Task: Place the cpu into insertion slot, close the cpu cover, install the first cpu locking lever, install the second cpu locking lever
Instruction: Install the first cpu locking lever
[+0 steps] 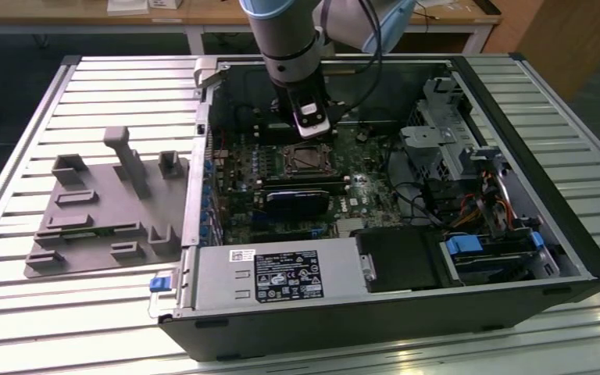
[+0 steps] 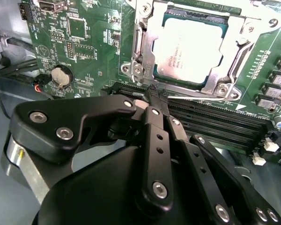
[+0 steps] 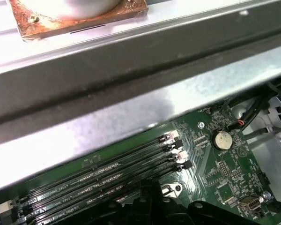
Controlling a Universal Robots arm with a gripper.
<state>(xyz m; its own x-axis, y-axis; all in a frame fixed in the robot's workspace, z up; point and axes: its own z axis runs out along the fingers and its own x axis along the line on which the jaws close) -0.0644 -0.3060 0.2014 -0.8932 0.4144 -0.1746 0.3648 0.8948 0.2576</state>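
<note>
A table (image 1: pixel 71 328) of metal slats holds an open computer case (image 1: pixel 383 332) that lies on its side. A grey block (image 1: pixel 102 211) sits beside the case, on the exterior view's left. Inside the case lies a green board (image 2: pixel 84 42). The slot (image 1: pixel 305 160) sits in the middle of the board, and the arm comes down from above right next to it.

The cpu (image 2: pixel 189 49) is in the slot, flat, with its shiny top up. The cover (image 2: pixel 146 44) looks folded down, so its frame goes all the way round the chip.

The end effector (image 2: pixel 153 96) is narrow, with its black fingers (image 2: pixel 154 140) drawn together at the tips. The tips sit just beside the slot, on the side nearest the long black memory slots (image 2: pixel 210 122). The cpu lies just past the tips.

A thin silver lever (image 2: pixel 196 98) starts at the tips. It runs along the near edge of the slot, in line with the memory slots. The views do not show if the fingers pinch the lever or only touch it. The work looks to be at a lever step.
</note>
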